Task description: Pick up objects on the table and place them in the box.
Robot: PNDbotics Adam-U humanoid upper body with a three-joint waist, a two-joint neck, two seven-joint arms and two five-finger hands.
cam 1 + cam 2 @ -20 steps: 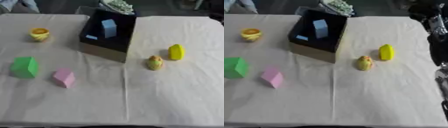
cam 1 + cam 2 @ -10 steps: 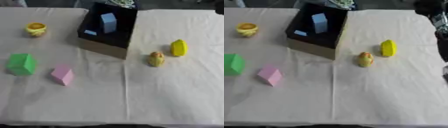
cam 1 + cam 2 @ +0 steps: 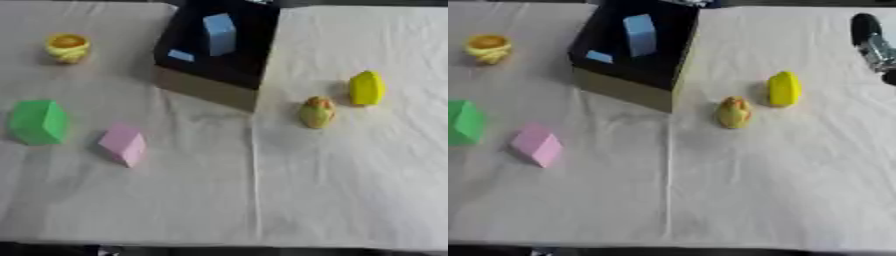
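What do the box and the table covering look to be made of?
The box looks like cardboard: a tan, matte outer wall with a dark inside. The table covering looks like off-white cloth, matte, with a straight crease and soft wrinkles. Neither is certain from these views.

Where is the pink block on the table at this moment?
The pink block lies on the robot's left side of the table, just right of the green block and in front of the box.

A test or lab setup: a desk [image 3: 350,190] under a plain white cloth, toy blocks [image 3: 123,145] and a box [image 3: 210,90] laid out.
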